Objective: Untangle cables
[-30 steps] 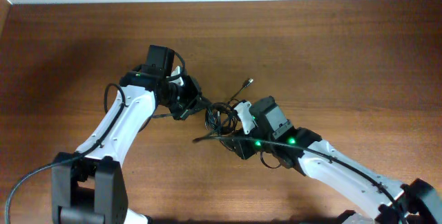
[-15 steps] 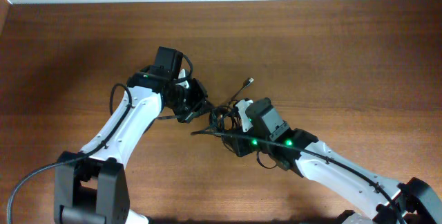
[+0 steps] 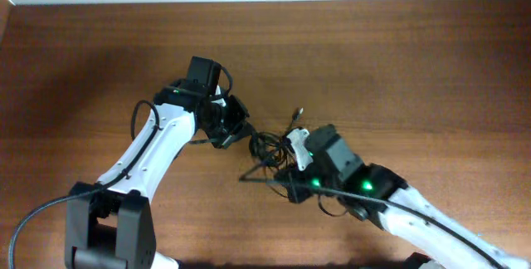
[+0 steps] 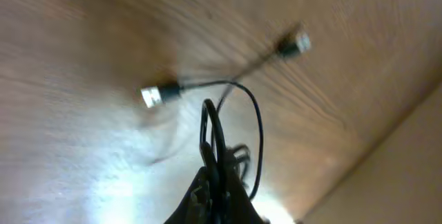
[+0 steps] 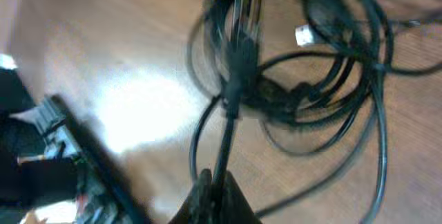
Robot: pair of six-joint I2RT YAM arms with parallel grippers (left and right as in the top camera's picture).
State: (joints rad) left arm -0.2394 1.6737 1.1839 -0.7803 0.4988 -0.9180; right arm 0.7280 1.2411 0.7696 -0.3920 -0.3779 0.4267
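Since a second earlier, the right gripper [image 3: 284, 168] had drawn back toward its own base and the left gripper [image 3: 238, 130] had barely moved. The cables [image 3: 265, 144] lay bunched between the two, near the table's middle. In the left wrist view the left fingers [image 4: 207, 195] were closed narrow on an upright loop of cord, with two plugs [image 4: 153, 96] lying free on the wood beyond. In the right wrist view, though blurred, the right fingers [image 5: 222, 195] showed no gap and pinched a single strand running up into the coil.

We judged the step to be pulling the bunch apart. To do it well, we would have kept the left hold fixed as an anchor and drawn the right away slowly and low, watching whether the coil opened or cinched. If it tightened, we would have eased off and taken a looser outer loop or a plug end.

Several loops crossed at a dark knot [image 5: 276, 94] just past the held strand, and that stood in the way. The arms were also close together, leaving little room.
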